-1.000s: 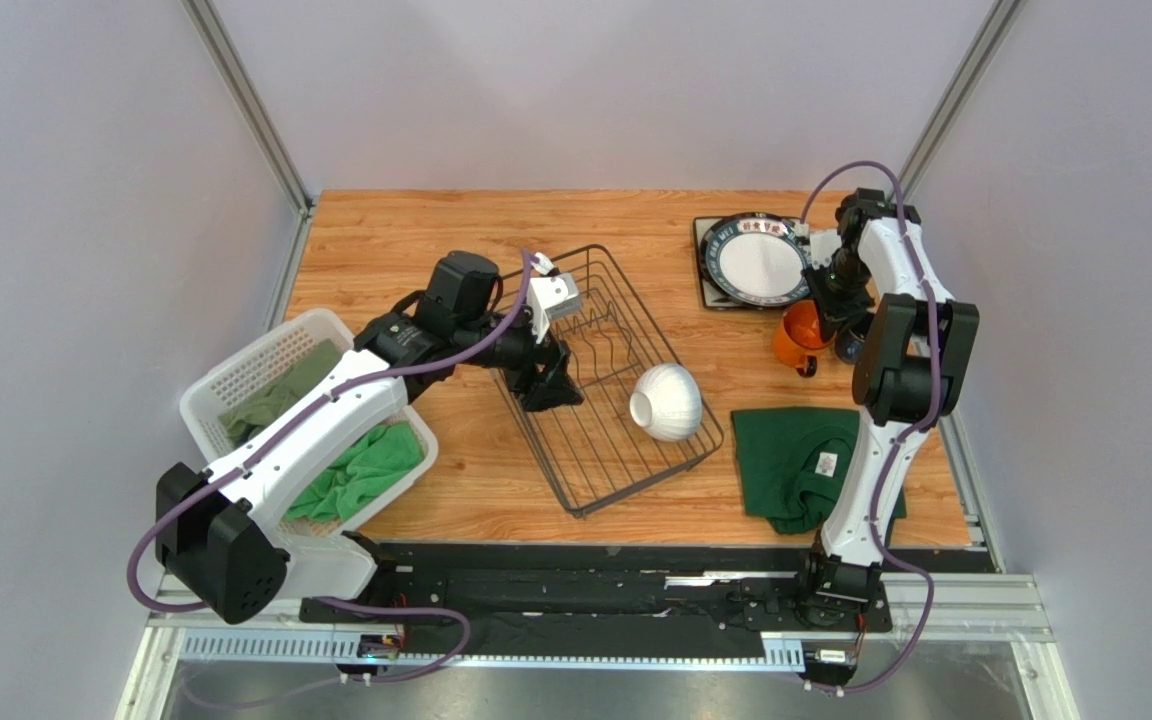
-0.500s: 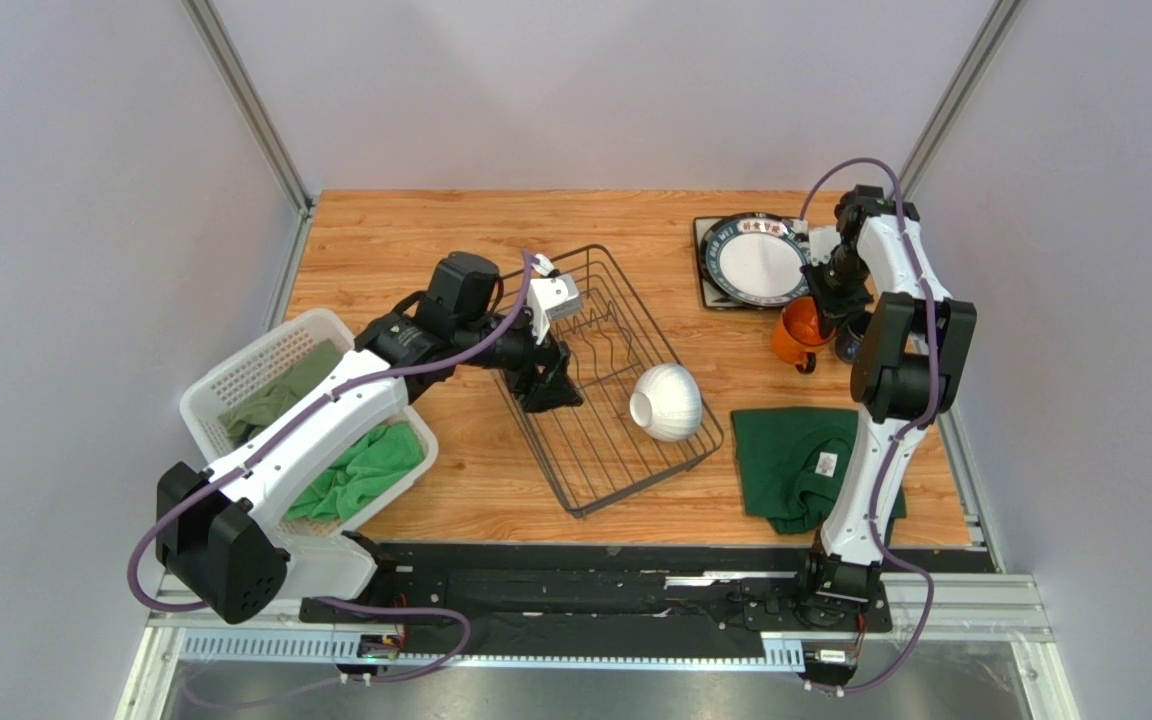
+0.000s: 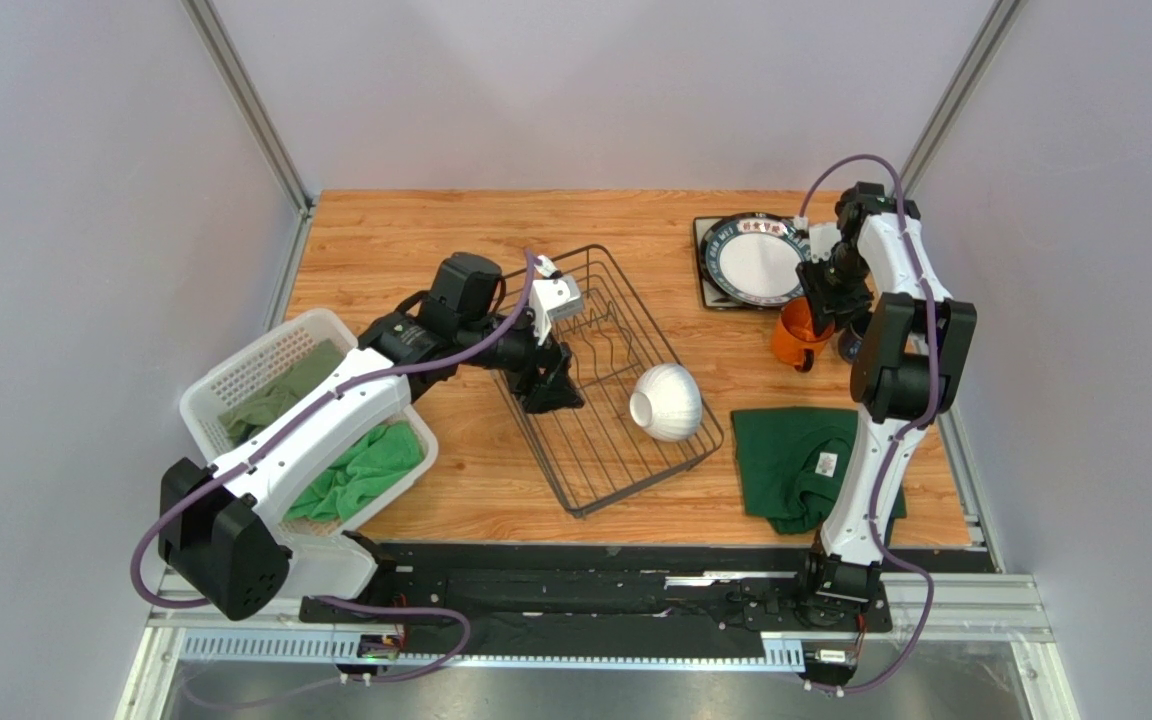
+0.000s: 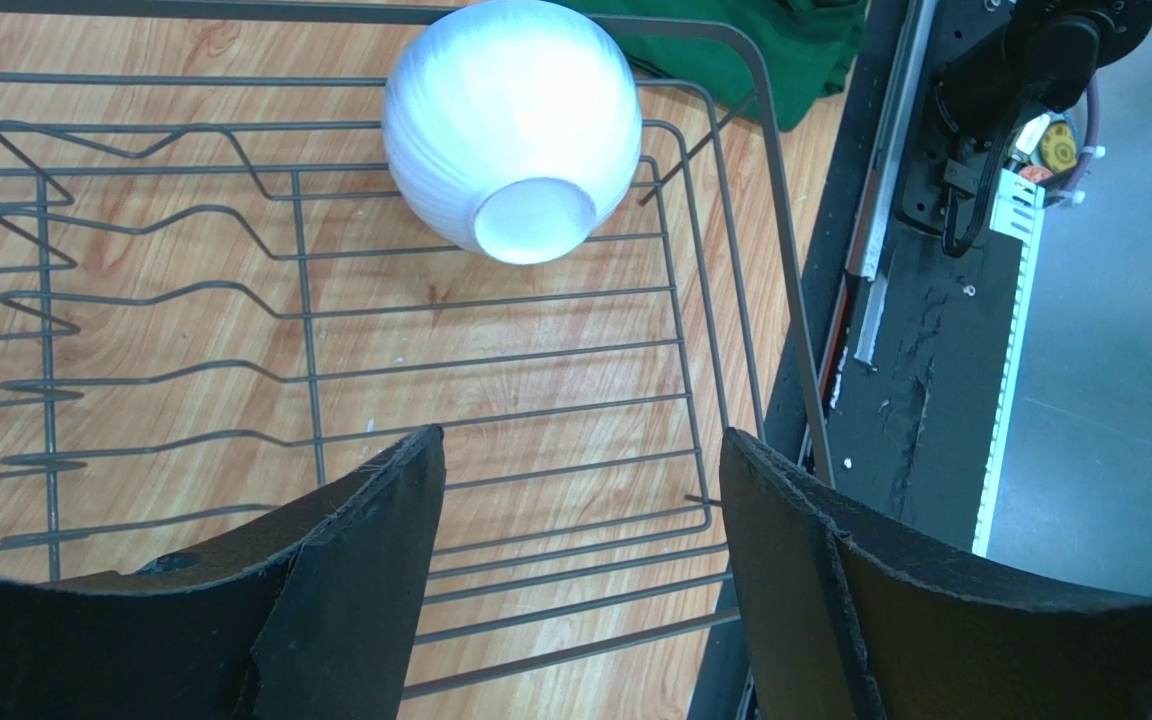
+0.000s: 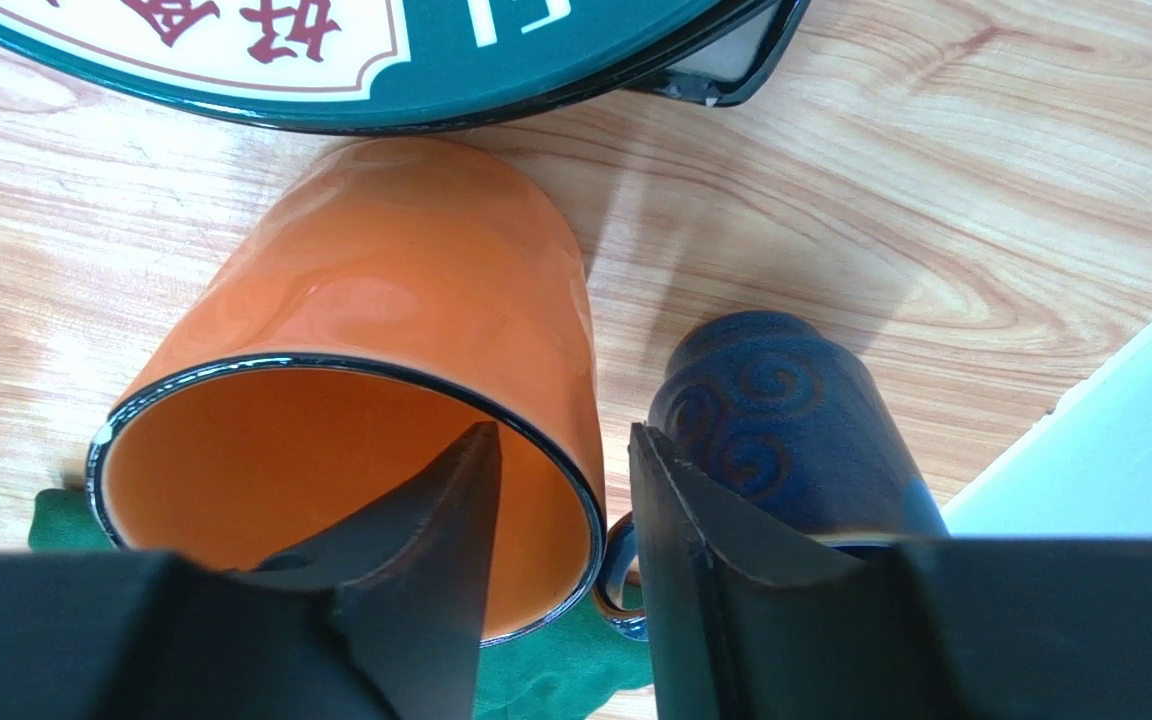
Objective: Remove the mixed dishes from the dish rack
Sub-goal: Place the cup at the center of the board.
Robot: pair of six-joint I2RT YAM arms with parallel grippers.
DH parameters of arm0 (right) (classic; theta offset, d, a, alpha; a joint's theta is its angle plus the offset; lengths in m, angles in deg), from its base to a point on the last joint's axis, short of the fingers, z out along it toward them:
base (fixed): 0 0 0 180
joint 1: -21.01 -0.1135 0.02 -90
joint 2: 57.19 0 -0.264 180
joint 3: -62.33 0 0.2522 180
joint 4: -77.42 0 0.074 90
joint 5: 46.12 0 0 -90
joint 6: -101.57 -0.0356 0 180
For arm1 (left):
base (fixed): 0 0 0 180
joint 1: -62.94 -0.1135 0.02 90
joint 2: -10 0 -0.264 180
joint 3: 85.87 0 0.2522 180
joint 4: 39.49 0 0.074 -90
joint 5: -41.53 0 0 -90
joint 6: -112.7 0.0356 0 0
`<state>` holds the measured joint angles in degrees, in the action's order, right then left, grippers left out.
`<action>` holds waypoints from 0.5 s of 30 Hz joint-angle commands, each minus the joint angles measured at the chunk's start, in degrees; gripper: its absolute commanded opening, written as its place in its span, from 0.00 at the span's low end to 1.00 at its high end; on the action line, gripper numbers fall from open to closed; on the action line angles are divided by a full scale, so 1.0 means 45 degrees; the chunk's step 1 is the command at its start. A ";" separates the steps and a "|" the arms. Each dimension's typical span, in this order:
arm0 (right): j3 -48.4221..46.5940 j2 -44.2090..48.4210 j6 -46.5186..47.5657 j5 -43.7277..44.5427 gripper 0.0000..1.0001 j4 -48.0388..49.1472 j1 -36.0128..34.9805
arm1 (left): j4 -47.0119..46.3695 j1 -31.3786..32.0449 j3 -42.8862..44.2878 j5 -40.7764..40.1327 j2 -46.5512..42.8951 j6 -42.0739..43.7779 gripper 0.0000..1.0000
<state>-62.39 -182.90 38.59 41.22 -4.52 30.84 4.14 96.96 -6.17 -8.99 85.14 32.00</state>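
Observation:
The black wire dish rack (image 3: 608, 450) holds only a white ribbed bowl (image 3: 666, 402), lying on its side at the near end; the bowl also shows in the left wrist view (image 4: 512, 120). My left gripper (image 4: 582, 450) is open and empty above the rack's floor (image 4: 301, 300), short of the bowl. A round plate with a dark-green lettered rim (image 3: 755, 258) lies on a square, dark-rimmed tray at the back right. The orange mug (image 5: 387, 285) stands beside the dark blue mug (image 5: 778, 420). My right gripper (image 5: 560, 435) is open, with one finger inside the orange mug and one outside its wall.
A white slotted basket (image 3: 259, 360) with green cloths (image 3: 364, 468) stands at the left. A dark green cloth (image 3: 793, 458) lies at the front right, just below the mugs. The table's right edge is close beside the blue mug.
The right wrist and the orange mug have barely moved. The left arm has barely moved.

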 commanded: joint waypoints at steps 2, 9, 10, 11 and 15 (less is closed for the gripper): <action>-0.0499 0.0552 0.0107 0.0062 0.45 -0.0063 0.0063 | -0.0231 -0.0041 -0.0081 0.0347 -0.0075 0.0121 0.75; -0.0655 0.1430 0.0088 -0.0210 0.47 -0.0238 0.0063 | -0.0328 -0.0041 -0.0159 0.0346 -0.0114 0.0101 0.75; -0.0713 0.1490 0.0069 -0.0269 0.47 -0.0258 0.0043 | -0.0329 -0.0041 -0.0159 0.0347 -0.0114 0.0101 0.75; -0.0849 0.1606 0.0049 -0.0405 0.47 -0.0316 0.0063 | -0.0329 -0.0041 -0.0159 0.0327 -0.0114 0.0101 0.75; -0.1182 0.2191 -0.0010 -0.0679 0.47 -0.0668 0.0043 | -0.0329 -0.0041 -0.0159 0.0308 -0.0153 0.0101 0.75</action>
<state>-63.83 -179.19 38.57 40.15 -6.01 30.84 4.10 96.96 -6.92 -8.49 85.14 32.00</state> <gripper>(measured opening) 0.469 0.749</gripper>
